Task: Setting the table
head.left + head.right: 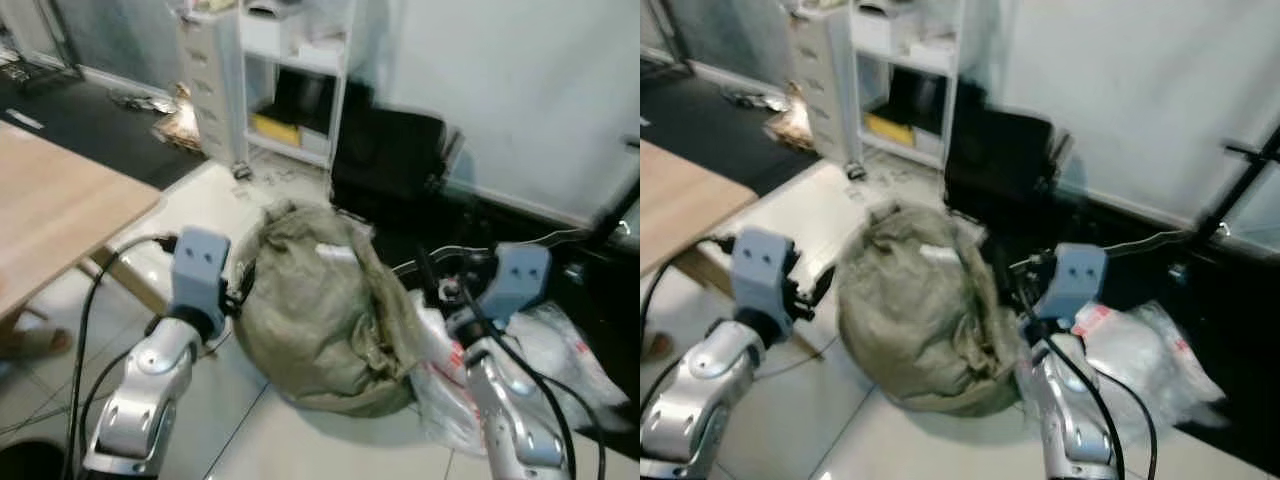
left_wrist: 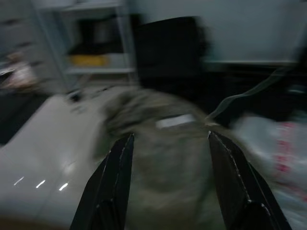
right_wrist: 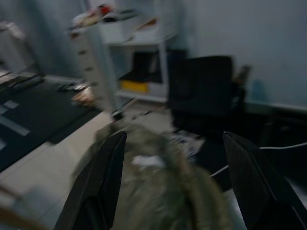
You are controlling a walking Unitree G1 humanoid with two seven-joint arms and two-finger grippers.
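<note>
A wooden table (image 1: 50, 205) fills the left edge of the head views, its corner toward me. Both silver arms are raised in front of me over the floor. My left gripper (image 2: 168, 187) is open, with its black fingers (image 2: 112, 182) spread and nothing between them. My right gripper (image 3: 177, 187) is open as well and holds nothing. Both point at a lumpy olive-green sack (image 1: 320, 305) lying on the pale tile floor straight ahead. The pictures are blurred.
A clear plastic bag (image 1: 545, 355) with red print lies to the right of the sack. Behind stand a white shelf unit (image 1: 295, 75), a drawer tower (image 1: 210, 80), a black chair (image 1: 390, 155) and a pale wall. A dark mat (image 1: 90, 125) covers the far-left floor.
</note>
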